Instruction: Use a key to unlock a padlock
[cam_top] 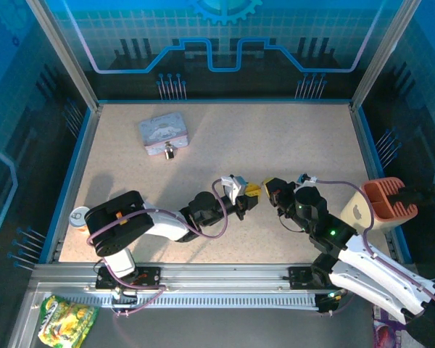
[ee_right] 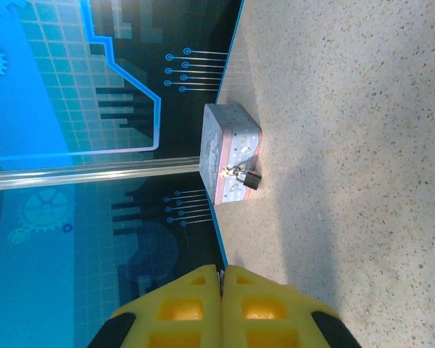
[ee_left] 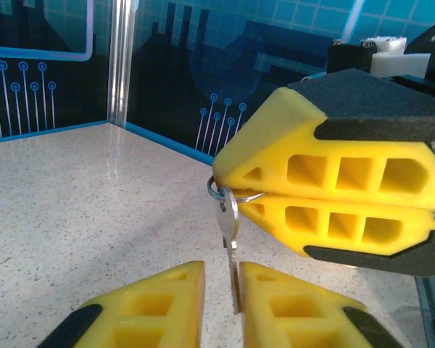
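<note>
1. Sitting at the back left of the speckled table point(cam_top: 290, 138), the tin point(cam_top: 163, 132) is a pale, round-cornered box. The padlock point(cam_top: 170, 152) lies against its near side.
2. The right wrist view adds detail: the tin's pinkish side wall, and the padlock's point(ee_right: 250, 179) dark body and silvery shackle touching that wall, well apart from both grippers.
3. Near the table's middle, the left gripper point(cam_top: 251, 191) and right gripper point(cam_top: 269, 190) meet tip to tip. From above the key is too small to make out.
4. The left wrist view shows the key point(ee_left: 229, 239) plainly: thin, flat grey metal on a wire ring, hanging upright.
5. There the left gripper point(ee_left: 223, 267) has its yellow, hollow-ribbed wedges narrowly spread, with the blade between them and a gap on one side.
6. The right gripper point(ee_left: 225, 190) is pressed together, pinching the key's ring end. Its own view shows the tips point(ee_right: 221, 272) closed on a metal sliver.
</note>
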### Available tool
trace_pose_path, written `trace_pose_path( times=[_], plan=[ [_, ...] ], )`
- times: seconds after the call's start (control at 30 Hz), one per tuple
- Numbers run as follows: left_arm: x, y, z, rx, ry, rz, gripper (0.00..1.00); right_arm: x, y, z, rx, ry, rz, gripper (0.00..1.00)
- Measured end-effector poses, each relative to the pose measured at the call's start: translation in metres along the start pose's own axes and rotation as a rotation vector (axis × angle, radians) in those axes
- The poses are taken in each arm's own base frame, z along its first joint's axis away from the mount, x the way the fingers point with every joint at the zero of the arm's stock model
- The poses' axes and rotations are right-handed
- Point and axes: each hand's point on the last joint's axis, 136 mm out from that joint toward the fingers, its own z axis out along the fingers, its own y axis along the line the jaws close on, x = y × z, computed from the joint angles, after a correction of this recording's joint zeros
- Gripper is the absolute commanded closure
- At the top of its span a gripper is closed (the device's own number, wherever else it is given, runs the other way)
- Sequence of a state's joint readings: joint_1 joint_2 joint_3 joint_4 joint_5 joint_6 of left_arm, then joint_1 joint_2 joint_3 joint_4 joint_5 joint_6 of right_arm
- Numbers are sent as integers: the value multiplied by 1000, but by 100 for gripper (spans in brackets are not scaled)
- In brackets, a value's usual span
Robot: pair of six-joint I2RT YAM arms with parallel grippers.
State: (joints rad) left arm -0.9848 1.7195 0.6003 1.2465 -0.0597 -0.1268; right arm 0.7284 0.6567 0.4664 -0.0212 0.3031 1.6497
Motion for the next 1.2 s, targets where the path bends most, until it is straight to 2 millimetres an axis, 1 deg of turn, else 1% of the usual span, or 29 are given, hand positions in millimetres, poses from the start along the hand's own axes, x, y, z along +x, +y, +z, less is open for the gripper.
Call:
trace_pose_path(
  times=[0.03, 0.07, 0.1, 0.2, 0.33, 0.43, 0.47, 0.5, 0.53, 0.6, 0.63, 0.67, 0.7, 0.77, 0.83, 0.93, 1.07, 1.2],
  plan=[
    [0, 0, 0, 0, 2, 0, 87, 0, 0, 0, 0, 0, 0, 100],
    [0, 0, 0, -1, 5, 4, 93, 0, 0, 0, 0, 0, 0, 100],
    [0, 0, 0, 0, 6, 6, 96, 0, 0, 0, 1, -1, -1, 100],
    [-1, 0, -2, -2, 18, 14, 100, 0, 1, 0, 3, -1, -10, 100],
    [-6, 2, -7, -13, 51, 14, 100, -2, 3, -1, 18, 8, -91, 83],
    [-14, 7, -14, -28, 85, 15, 100, -19, 13, -2, 7, -35, -195, 59],
    [-17, 11, -18, -37, 101, 18, 100, -25, 16, -3, 1, -49, -252, 51],
    [-18, 15, -22, -49, 126, 21, 100, -30, 20, -3, -6, -56, -331, 45],
    [-18, 18, -25, -60, 153, 25, 100, -33, 24, -3, -15, -59, -405, 43],
    [-20, 25, -31, -85, 230, 41, 100, -36, 29, -4, -34, -57, -590, 43],
    [-22, 28, -33, -95, 266, 50, 100, -36, 31, -5, -43, -50, -672, 44],
    [-24, 30, -35, -107, 312, 60, 100, -34, 33, -6, -62, -38, -772, 48],
    [-26, 31, -37, -116, 362, 73, 100, -31, 36, -8, -83, -27, -854, 49],
    [-31, 30, -40, -123, 456, 95, 100, -22, 40, -12, -141, 9, -996, 48],
    [-37, 28, -45, -126, 539, 115, 100, -8, 41, -17, -218, 54, -1112, 48],
    [-39, 25, -60, -128, 654, 137, 100, 12, 36, -21, -339, 113, -1204, 49],
    [-27, 23, -87, -123, 814, 161, 100, 37, 23, -18, -470, 210, -1250, 52],
    [-16, 18, -106, -93, 916, 177, 100, 62, 15, -18, -570, 290, -1272, 54]
  ],
)
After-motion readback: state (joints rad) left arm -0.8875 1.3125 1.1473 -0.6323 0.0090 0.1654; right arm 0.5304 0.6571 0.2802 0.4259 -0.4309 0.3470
